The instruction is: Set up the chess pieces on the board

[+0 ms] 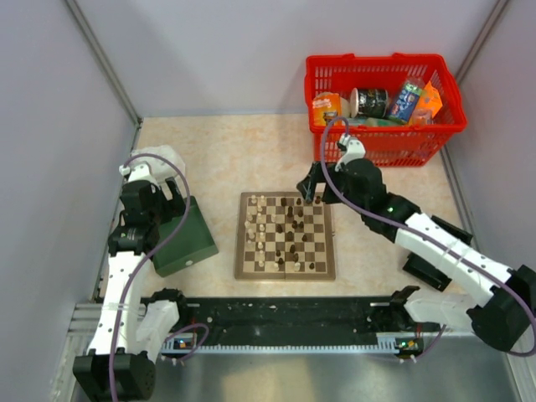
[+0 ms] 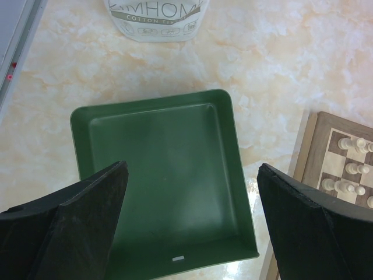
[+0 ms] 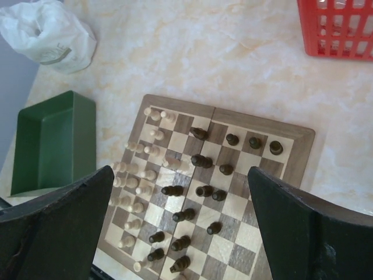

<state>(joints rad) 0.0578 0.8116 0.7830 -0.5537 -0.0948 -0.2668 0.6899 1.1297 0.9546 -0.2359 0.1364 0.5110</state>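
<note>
The right gripper (image 1: 311,193) hangs over the far right corner of the board (image 1: 285,275), which sits mid-table just ahead of the arm bases, and its jaws are spread wide with nothing in them. From its wrist camera the chess pieces (image 3: 201,160) lie straight below and slightly toward the near side of the gap, cream ones crowded on the left half, dark ones strewn over the right. The dark ones stand upright, the taller ones looking long only because the camera sees them at a slant, so I'd guess no wrist turn is needed before closing on one. The left gripper (image 2: 192,175) is just as wide open and empty, hovering over the green box (image 2: 163,175) beside the board's left edge, so the right arm is clearly the nearer. On the white bag (image 2: 156,17) beyond the box I can make out "HOM" and "COTTON", cut off. Labels in the red basket (image 1: 394,142) are too small to read
</note>
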